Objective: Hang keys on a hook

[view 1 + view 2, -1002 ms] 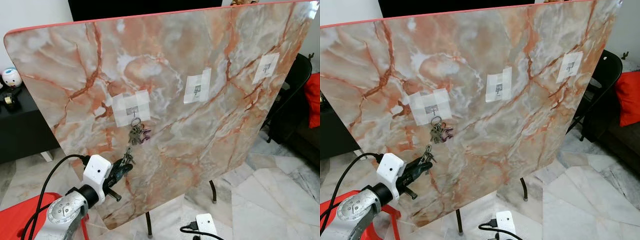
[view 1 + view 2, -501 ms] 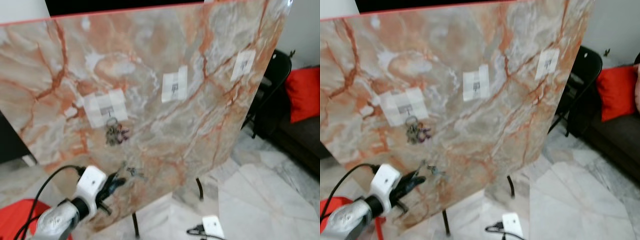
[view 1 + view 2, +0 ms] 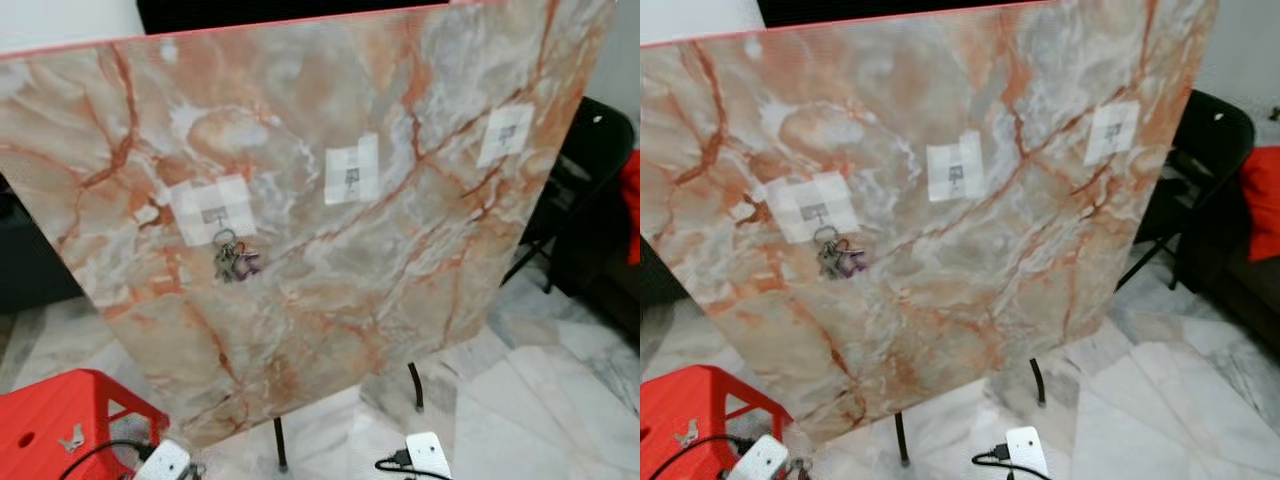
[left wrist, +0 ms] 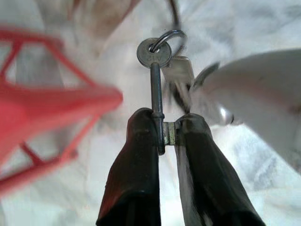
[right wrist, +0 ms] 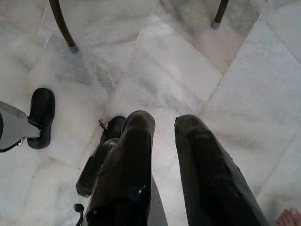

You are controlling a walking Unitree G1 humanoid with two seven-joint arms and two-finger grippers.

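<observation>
A marble board (image 3: 400, 300) stands tilted before me with three taped hooks: left (image 3: 212, 213), middle (image 3: 351, 173) and right (image 3: 505, 132). One bunch of keys (image 3: 232, 262) hangs on the left hook. In the left wrist view my left gripper (image 4: 168, 134) is shut on a second bunch of keys (image 4: 156, 89), with its ring (image 4: 162, 44) sticking out past the fingertips. That arm is low, its white wrist (image 3: 165, 462) at the bottom edge below the board. My right gripper (image 5: 164, 120) hangs over the floor, fingers a little apart and holding nothing.
A red stool (image 3: 60, 420) stands low on my left, close to the left arm. The board's thin legs (image 3: 279, 445) rest on the marble floor (image 3: 540, 400). A black chair (image 3: 590, 150) and a red cushion (image 3: 630, 195) are at the right.
My left arm has dropped from in front of the board's lower left to the bottom edge, still holding its keys. The camera has shifted. The hung keys stay on the left hook.
</observation>
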